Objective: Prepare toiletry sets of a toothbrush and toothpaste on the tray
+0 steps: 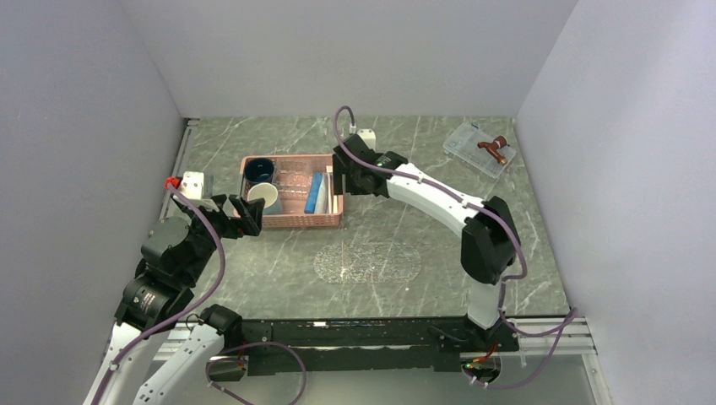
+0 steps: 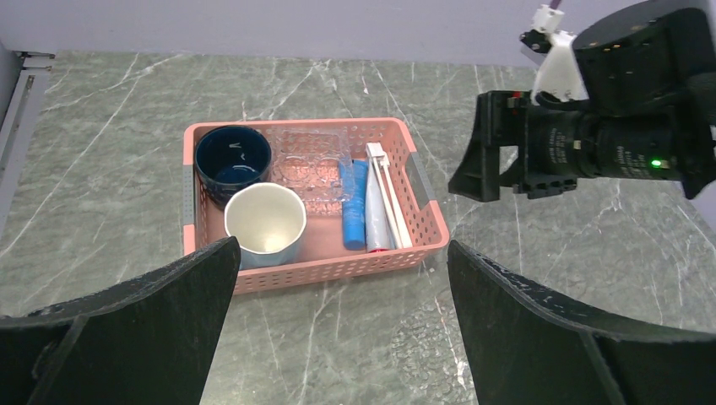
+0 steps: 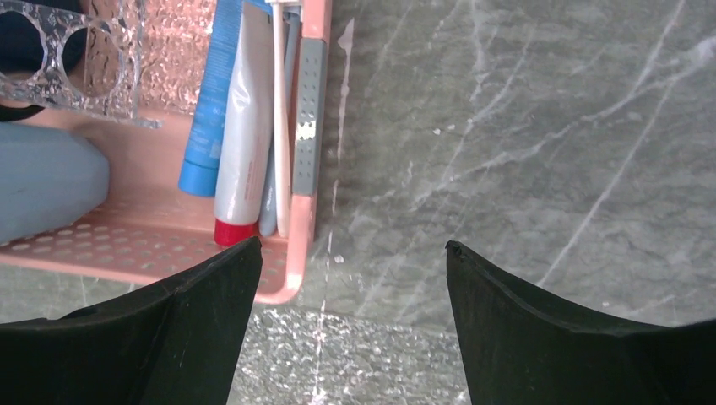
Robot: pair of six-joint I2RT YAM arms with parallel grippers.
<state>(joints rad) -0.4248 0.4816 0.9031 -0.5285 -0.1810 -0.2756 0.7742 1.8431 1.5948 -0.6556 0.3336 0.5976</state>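
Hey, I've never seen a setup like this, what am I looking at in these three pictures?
Two robot arms are bolted to a grey table. One picture looks down from above. The other two come from wrist cameras, so the dark shapes at the bottom are the left fingers and right fingers. Both are open, holding nothing. A pink basket holds a dark blue mug, a white cup, toothpaste and toothbrushes. A clear tray lies nearer the arms, nothing on it.

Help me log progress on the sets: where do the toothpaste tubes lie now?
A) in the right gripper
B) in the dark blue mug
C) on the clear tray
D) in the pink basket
D: the toothpaste tubes lie in the pink basket, beside the toothbrushes at its right end.
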